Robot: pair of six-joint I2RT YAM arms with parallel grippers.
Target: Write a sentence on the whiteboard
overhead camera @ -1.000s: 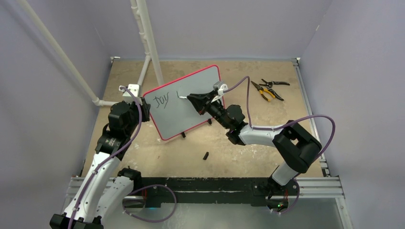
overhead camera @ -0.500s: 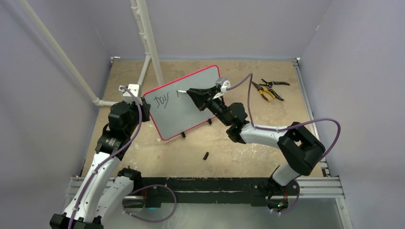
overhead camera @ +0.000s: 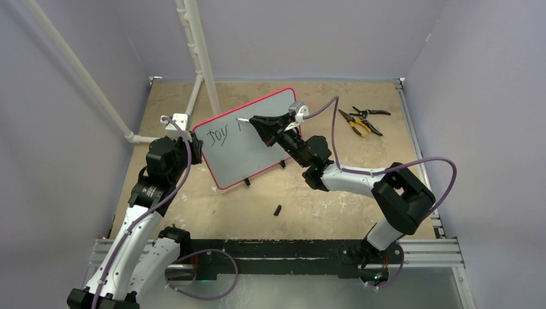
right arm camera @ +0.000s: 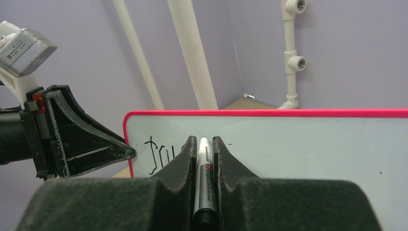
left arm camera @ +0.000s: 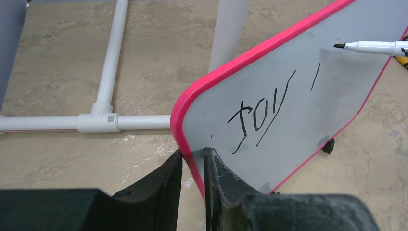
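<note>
The whiteboard (overhead camera: 248, 138), pale grey with a red-pink rim, stands tilted on small black feet mid-table. It also shows in the left wrist view (left arm camera: 298, 96) and the right wrist view (right arm camera: 298, 139). The sentence (overhead camera: 220, 136) reads "Joy" plus one short stroke (left arm camera: 260, 113). My left gripper (overhead camera: 191, 143) is shut on the board's left edge (left arm camera: 192, 161). My right gripper (overhead camera: 256, 122) is shut on a white marker (right arm camera: 204, 178). The marker's tip (left arm camera: 339, 46) hovers near the board's upper part, just off the surface.
White pipe frame (overhead camera: 199, 58) stands behind the board at the back left. Pliers and cutters (overhead camera: 360, 120) lie at the back right. A small black marker cap (overhead camera: 277, 210) lies on the table in front of the board.
My right gripper has moved up and slightly left along the board, lifting the marker tip away from the short stroke after "Joy". The left gripper and board have not moved.
</note>
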